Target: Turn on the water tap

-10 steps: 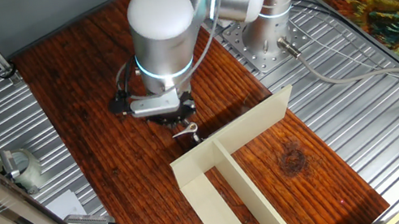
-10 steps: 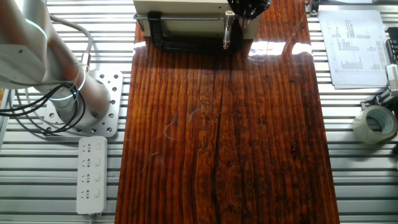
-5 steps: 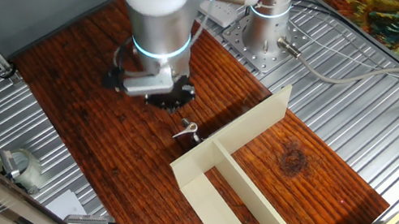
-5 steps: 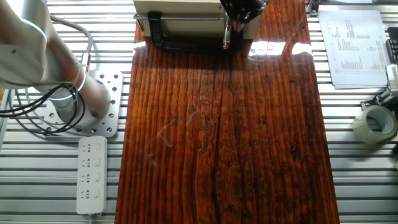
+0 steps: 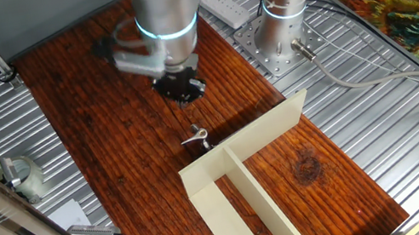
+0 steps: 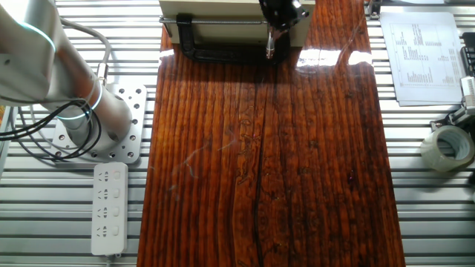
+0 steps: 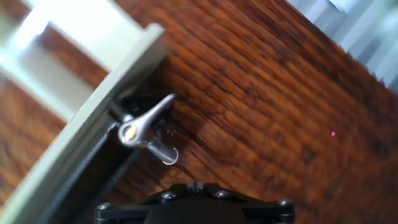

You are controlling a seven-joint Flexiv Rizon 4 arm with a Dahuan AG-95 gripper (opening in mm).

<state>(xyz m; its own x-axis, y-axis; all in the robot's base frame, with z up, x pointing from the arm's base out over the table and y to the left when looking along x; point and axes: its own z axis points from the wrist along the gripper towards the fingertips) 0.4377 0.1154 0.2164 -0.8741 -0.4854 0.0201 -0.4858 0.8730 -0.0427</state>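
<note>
The water tap [image 5: 198,137] is a tiny silver stem with a thin lever, standing just beside the cross wall of the cream divider. In the other fixed view the tap [image 6: 270,41] sits right by a black C-clamp [image 6: 215,53]. In the hand view the tap [image 7: 142,127] shows its lever pointing up and right, beside the divider [image 7: 93,118]. My gripper [image 5: 184,90] hangs above the wood, up and away from the tap, not touching it. It also shows in the other fixed view [image 6: 280,9]. In the hand view the gripper [image 7: 196,185] looks shut and empty.
The divider walls form a T on the wooden board [image 5: 104,110]. A tape roll [image 6: 447,148] and papers [image 6: 423,52] lie on the metal table to one side. A power strip [image 6: 108,208] and the arm's base [image 6: 96,122] are on the other side.
My gripper has risen and drawn back from the tap, which it was right over a second ago. The tap stands in the same place.
</note>
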